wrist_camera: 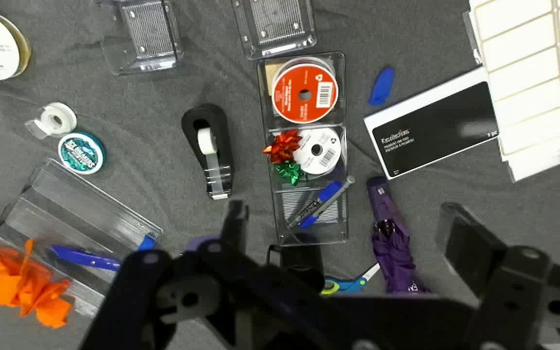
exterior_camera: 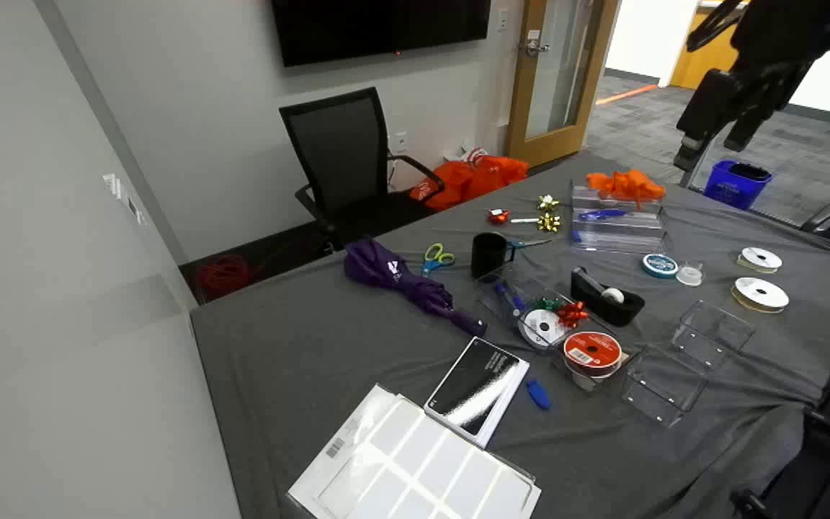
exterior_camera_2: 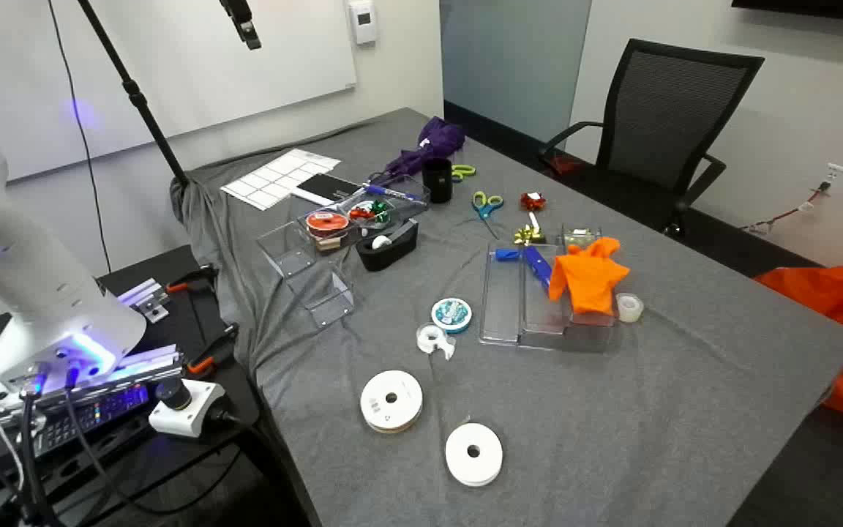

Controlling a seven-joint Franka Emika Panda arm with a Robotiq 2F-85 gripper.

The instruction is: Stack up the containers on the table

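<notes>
The table [exterior_camera: 314, 346] is draped in dark grey cloth. Two small clear containers stand empty and side by side, one [wrist_camera: 148, 34] near the loose spools and one [wrist_camera: 277, 26] beside a long clear tray [wrist_camera: 292, 199]. They also show in an exterior view [exterior_camera_2: 296, 262]. The long tray has three compartments with ribbon spools, bows and markers. A wider clear tray [exterior_camera: 617, 234] holds an orange cloth [exterior_camera: 627, 185] and blue items; it also shows in the wrist view [wrist_camera: 66, 209]. My gripper [exterior_camera: 712, 144] is open, empty and high above the table. In the wrist view its fingers [wrist_camera: 343, 214] are far apart.
A black tape dispenser [wrist_camera: 217, 146] stands beside the long tray. A black mug [exterior_camera: 489, 254], scissors [exterior_camera: 436, 259] and a purple umbrella [exterior_camera: 415, 285] lie near its end. White spools [exterior_camera_2: 391, 399], a black box [exterior_camera: 476, 386] and label sheets [exterior_camera: 422, 461] are also on the table.
</notes>
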